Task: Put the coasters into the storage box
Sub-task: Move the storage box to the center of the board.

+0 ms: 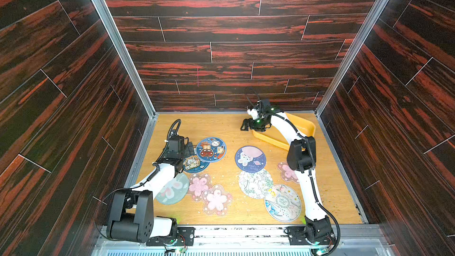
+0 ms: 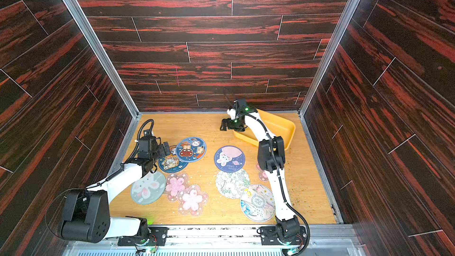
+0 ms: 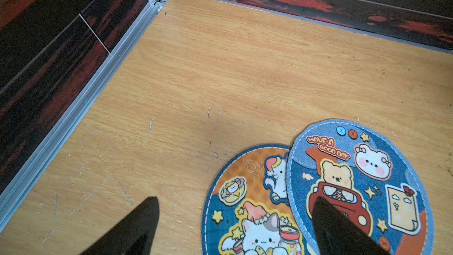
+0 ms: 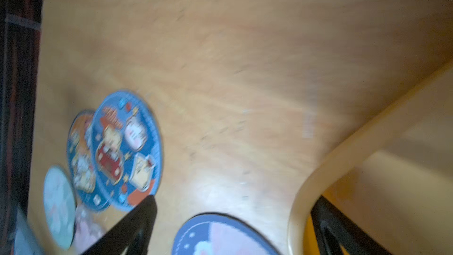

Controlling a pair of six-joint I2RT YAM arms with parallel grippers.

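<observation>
At the counter's (image 1: 229, 131) far right corner lay the box (image 1: 304, 125). The right hand (image 1: 246, 126) hung at the box's nearer left corner, jaws spread and holding nothing. Its wrist view, though blurred, showed one finger over the box's inside and the other over bare wood. Every coaster in sight lay out on the counter. On the left, the car coaster (image 1: 211, 149) overlapped the cat coaster (image 1: 195, 165). The left hand (image 1: 190, 148) stood over that pair, jaws wide and empty. Nearer lay a grey-green disc (image 1: 172, 190) and a pink blossom (image 1: 199, 185) overlapping a second blossom (image 1: 216, 199). Mid-counter sat the moon coaster (image 1: 250, 159), meeting a white floral one (image 1: 255, 183), which met a pale disc (image 1: 282, 203). A third blossom (image 1: 285, 172) showed partly behind the right arm (image 1: 301, 158).
</observation>
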